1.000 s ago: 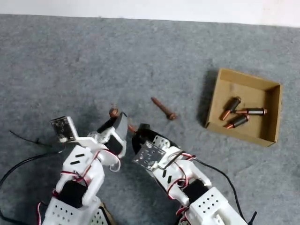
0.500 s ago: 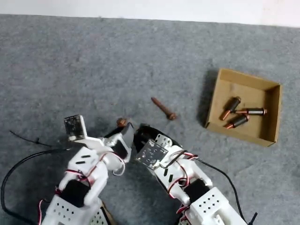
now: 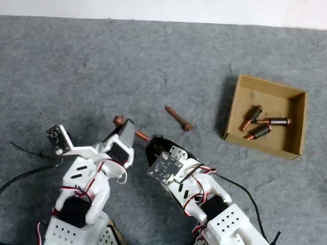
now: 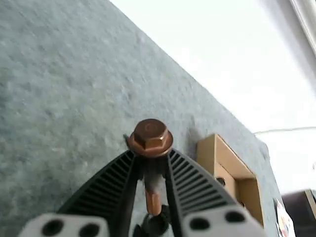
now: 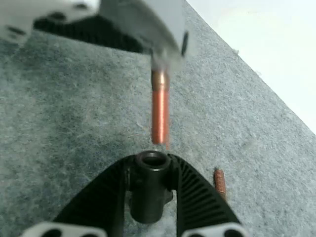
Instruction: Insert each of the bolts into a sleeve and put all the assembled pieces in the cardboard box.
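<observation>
High view: grey carpet (image 3: 102, 66), white wall (image 3: 163, 7) behind. The cardboard box (image 3: 299, 125) holds three assembled pieces (image 3: 252, 116), with a loose bolt (image 3: 179, 118) to its left.

Left wrist view: the left gripper (image 4: 151, 158) clamps a bolt (image 4: 150, 136), box beyond.

Right wrist view: the right gripper (image 5: 149, 165) clasps a black sleeve (image 5: 148, 192), that bolt's tip just over it.

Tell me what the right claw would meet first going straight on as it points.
Likely the bolt in the left claw, its tip just ahead of the right claw and its black sleeve; depth unclear.

left pincer (image 4: 150, 162), right pincer (image 5: 150, 170) clamped, close together
</observation>
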